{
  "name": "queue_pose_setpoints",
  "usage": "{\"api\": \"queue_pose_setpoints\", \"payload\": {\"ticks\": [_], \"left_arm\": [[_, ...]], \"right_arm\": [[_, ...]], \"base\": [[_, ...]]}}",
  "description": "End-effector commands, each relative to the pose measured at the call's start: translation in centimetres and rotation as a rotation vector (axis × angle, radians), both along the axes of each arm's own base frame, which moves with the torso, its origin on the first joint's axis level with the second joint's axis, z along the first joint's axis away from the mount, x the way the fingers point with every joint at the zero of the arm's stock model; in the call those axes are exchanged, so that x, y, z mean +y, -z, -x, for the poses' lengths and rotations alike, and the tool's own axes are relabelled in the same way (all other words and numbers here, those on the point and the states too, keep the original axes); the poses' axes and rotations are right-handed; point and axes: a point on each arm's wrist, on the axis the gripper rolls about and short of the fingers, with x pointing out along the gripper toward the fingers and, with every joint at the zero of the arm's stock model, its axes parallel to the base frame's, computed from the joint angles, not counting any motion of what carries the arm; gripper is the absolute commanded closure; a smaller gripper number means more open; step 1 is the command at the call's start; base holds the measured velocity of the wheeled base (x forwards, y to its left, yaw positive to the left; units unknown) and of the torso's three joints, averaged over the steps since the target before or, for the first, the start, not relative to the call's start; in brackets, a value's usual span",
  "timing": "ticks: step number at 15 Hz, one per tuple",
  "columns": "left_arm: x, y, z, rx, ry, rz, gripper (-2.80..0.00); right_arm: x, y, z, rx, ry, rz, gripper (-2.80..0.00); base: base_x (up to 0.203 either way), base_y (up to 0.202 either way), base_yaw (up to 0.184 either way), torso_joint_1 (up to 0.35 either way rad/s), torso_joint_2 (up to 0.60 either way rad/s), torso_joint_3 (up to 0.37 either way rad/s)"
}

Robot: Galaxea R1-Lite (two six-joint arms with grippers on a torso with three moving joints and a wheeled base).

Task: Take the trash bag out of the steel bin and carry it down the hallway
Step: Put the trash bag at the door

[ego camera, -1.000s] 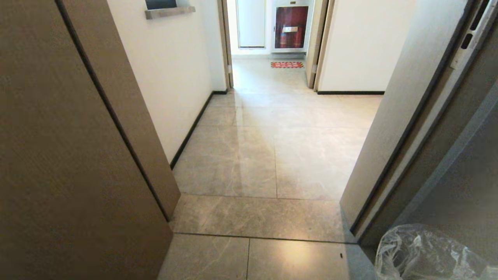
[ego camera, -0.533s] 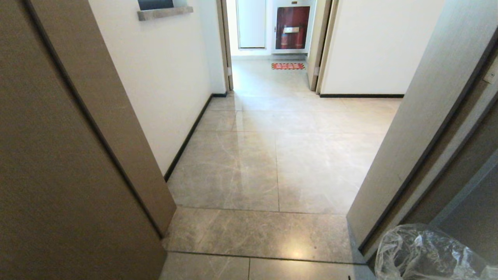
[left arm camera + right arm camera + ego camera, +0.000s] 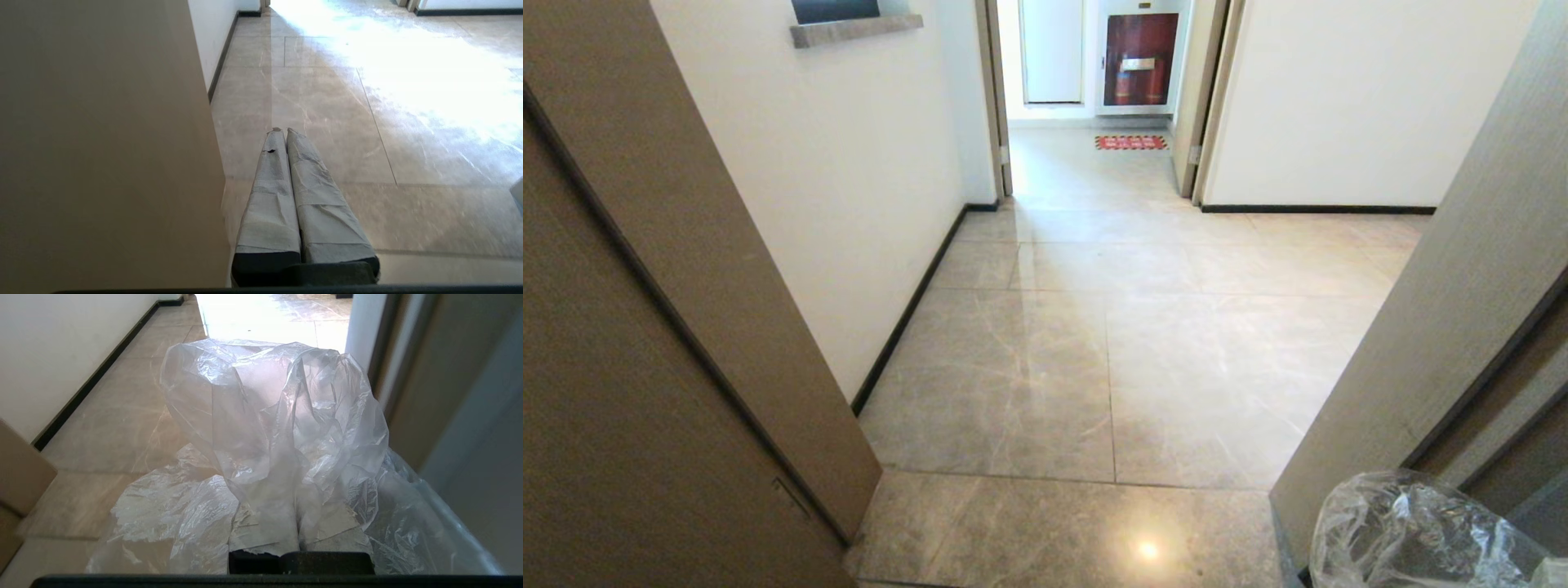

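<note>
Our right gripper [image 3: 296,506] is clamped shut on the trash bag [image 3: 278,428], its wrapped fingers [image 3: 265,535] buried in the clear, crinkled plastic that billows up over them and spreads out to either side. From the head, we see that bag [image 3: 1413,535] at the lower right corner, just beside the grey door frame [image 3: 1413,343]. Our left gripper [image 3: 281,131] has its taped fingers [image 3: 269,196] pressed together, holding nothing, close beside a brown door panel [image 3: 102,143]. Beyond lies the hallway [image 3: 1111,327], glossy marble-look tiles between white walls with dark baseboards, leading to a red floor mat [image 3: 1130,142] at the far end.
</note>
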Motion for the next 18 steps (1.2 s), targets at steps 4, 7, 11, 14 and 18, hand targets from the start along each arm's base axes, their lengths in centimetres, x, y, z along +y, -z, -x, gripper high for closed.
{"api": "queue_pose_setpoints", "payload": {"ticks": [4, 7, 11, 14, 18], "left_arm": [[0.0, 0.04, -0.01, 0.002, 0.0, 0.0, 0.0], [0.0, 0.01, 0.0, 0.001, 0.0, 0.0, 0.0], [0.0, 0.01, 0.0, 0.0, 0.0, 0.0, 0.0], [0.0, 0.04, -0.01, 0.002, 0.0, -0.001, 0.0], [0.0, 0.04, -0.01, 0.002, 0.0, -0.001, 0.0]], "right_arm": [[0.0, 0.03, -0.02, 0.002, -0.001, 0.0, 0.0], [0.0, 0.03, -0.02, 0.002, -0.001, 0.0, 0.0], [0.0, 0.05, -0.03, 0.003, -0.001, 0.001, 0.0], [0.0, 0.03, -0.02, 0.002, -0.001, 0.0, 0.0], [0.0, 0.03, -0.02, 0.002, -0.001, 0.001, 0.0]], "base": [[0.193, 0.0, 0.001, 0.003, 0.0, 0.002], [0.193, 0.0, 0.002, 0.003, 0.0, 0.004], [0.192, 0.0, 0.001, 0.002, 0.0, 0.002], [0.195, 0.0, 0.002, 0.002, 0.0, 0.004], [0.192, 0.0, 0.001, 0.0, 0.0, 0.0]]}}
